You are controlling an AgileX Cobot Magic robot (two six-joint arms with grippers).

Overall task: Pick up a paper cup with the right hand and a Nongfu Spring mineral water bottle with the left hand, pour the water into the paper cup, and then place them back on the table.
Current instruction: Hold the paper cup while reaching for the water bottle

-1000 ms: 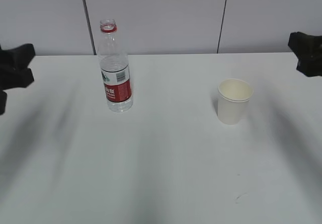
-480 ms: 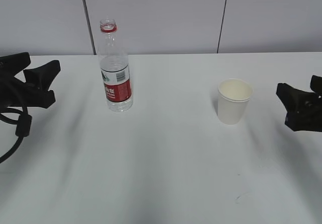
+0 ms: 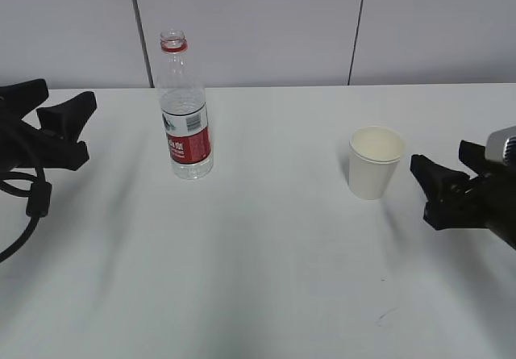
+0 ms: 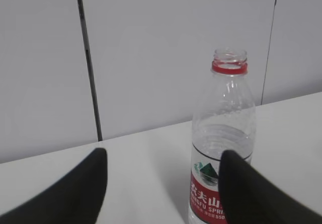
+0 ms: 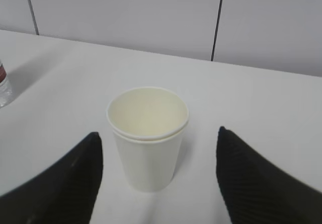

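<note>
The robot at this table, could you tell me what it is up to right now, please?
Nothing is held yet. The right hand is open beside the paper cup, which looks empty, lined up to grasp it. The left hand is open a little way left of the Nongfu Spring mineral water bottle, which stands uncapped on the table. No pouring has begun.

One tall clear plastic bottle with a red and white label [image 3: 185, 109], one small white tapered paper cup [image 3: 375, 163], two black end effectors: left [image 3: 50, 109], right [image 3: 453, 170].
</note>
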